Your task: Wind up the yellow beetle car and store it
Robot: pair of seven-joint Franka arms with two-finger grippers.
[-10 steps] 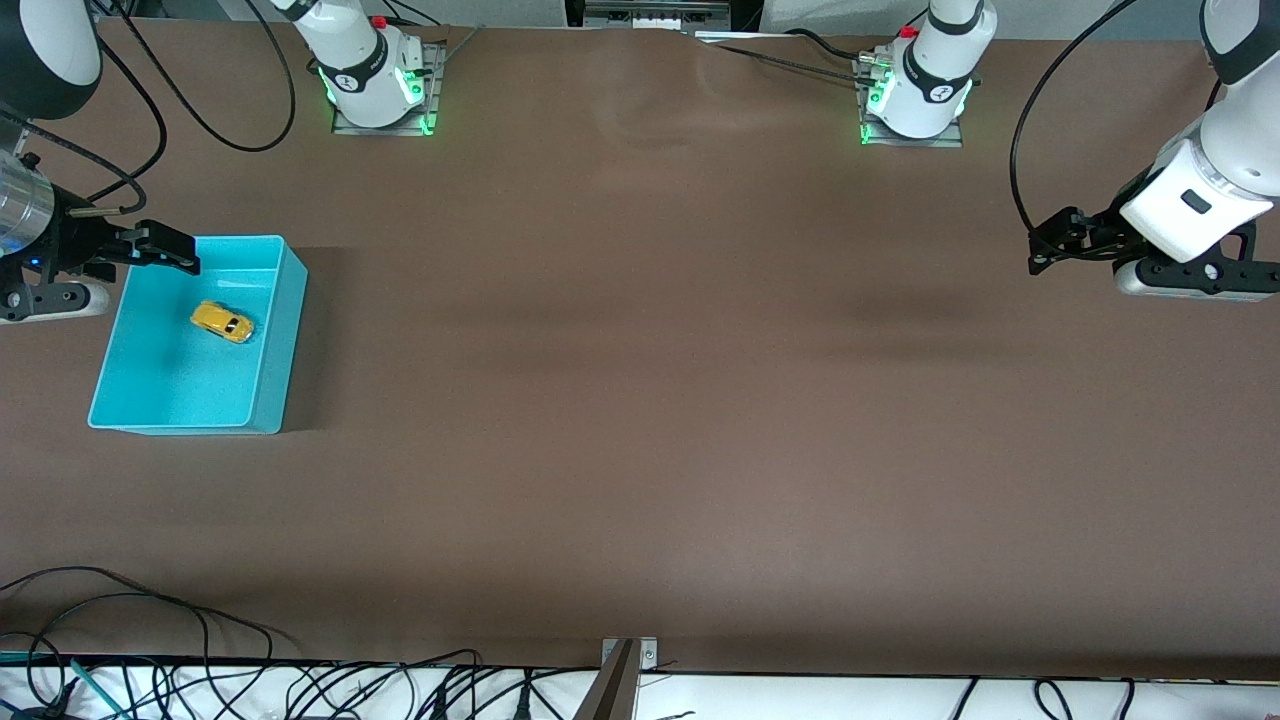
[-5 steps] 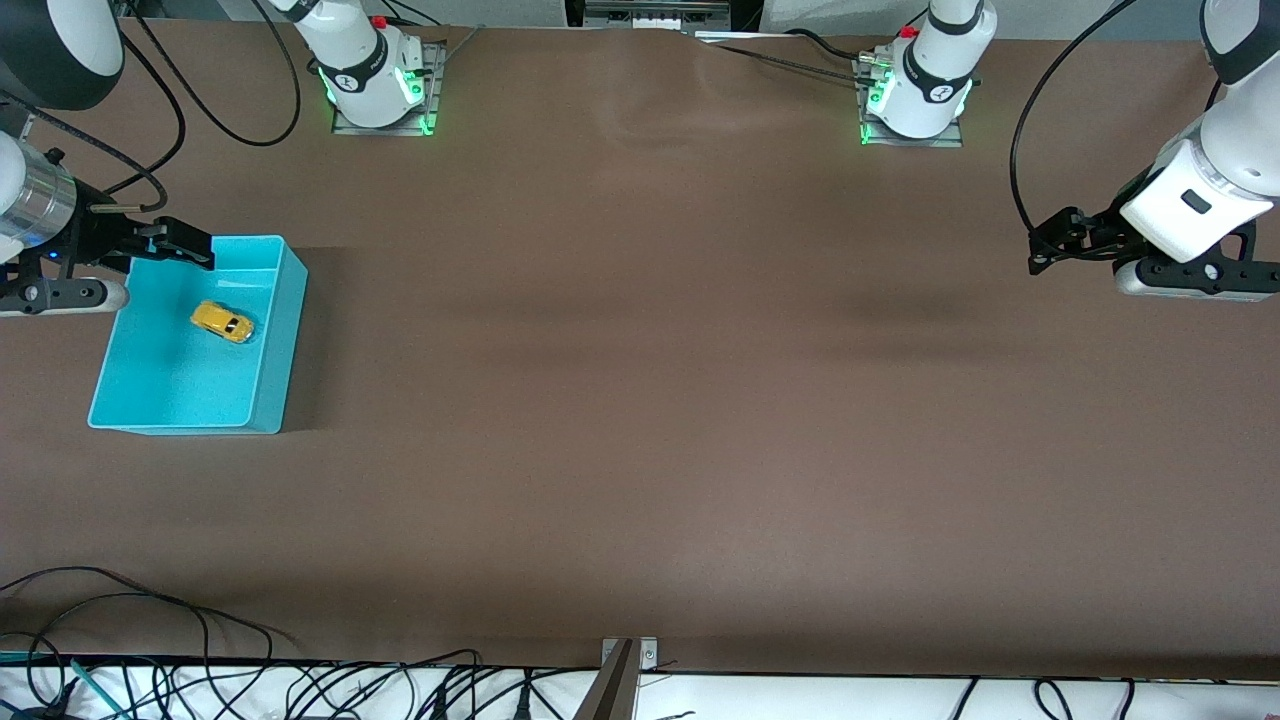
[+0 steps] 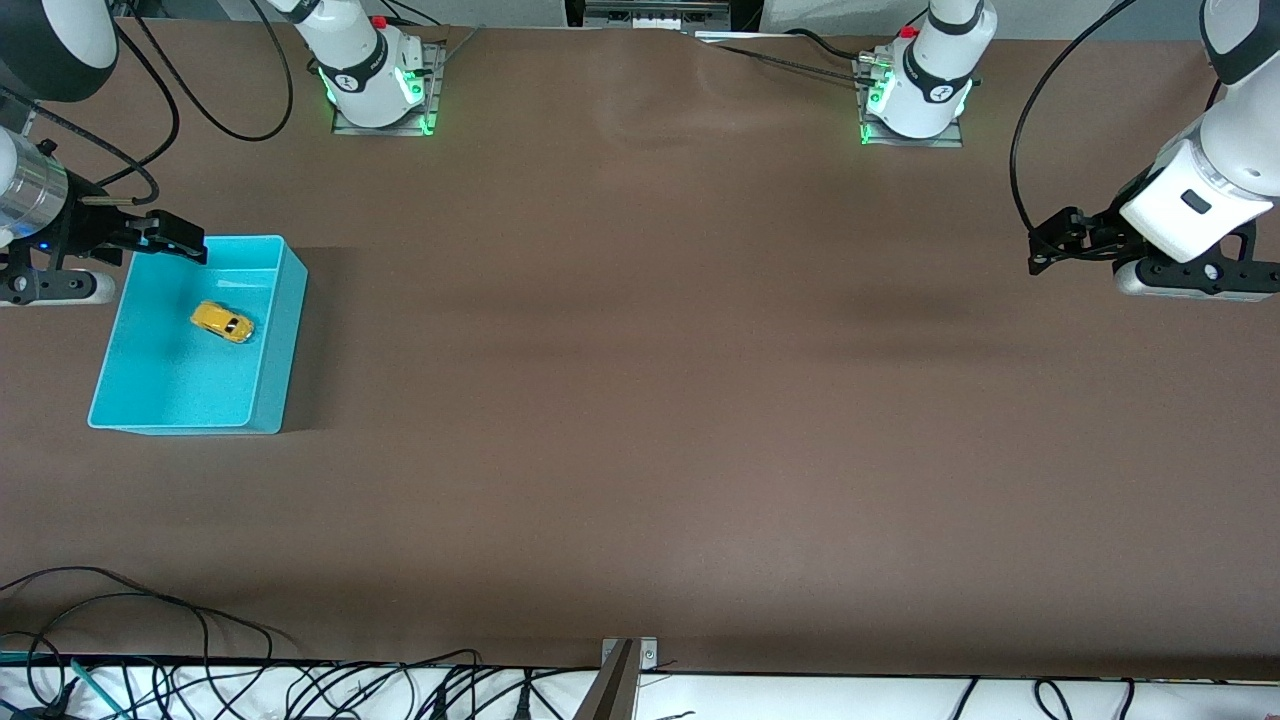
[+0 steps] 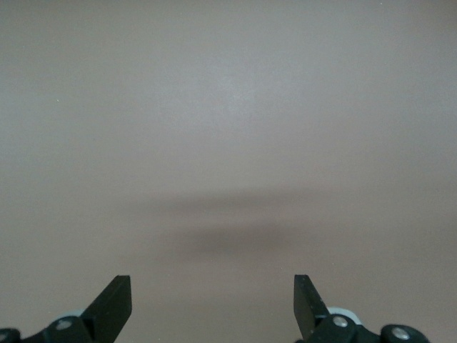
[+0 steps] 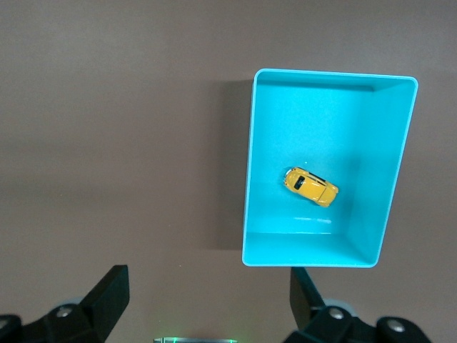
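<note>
The yellow beetle car (image 3: 222, 321) lies inside the turquoise bin (image 3: 280, 340) at the right arm's end of the table; it also shows in the right wrist view (image 5: 310, 186), on the bin's floor (image 5: 371, 179). My right gripper (image 3: 175, 245) is open and empty, up in the air over the bin's corner that lies farthest from the front camera; its own view shows the bin with the car in it. My left gripper (image 3: 1045, 250) is open and empty, waiting over bare table at the left arm's end; its own view (image 4: 213, 300) shows only table.
The two arm bases (image 3: 375, 85) (image 3: 915, 95) stand along the table edge farthest from the front camera. Cables (image 3: 150, 640) lie along the nearest edge, with a small metal bracket (image 3: 625, 665) at its middle.
My right gripper moved a little over the bin's corner and then drew back slightly. The car and the left arm have not moved.
</note>
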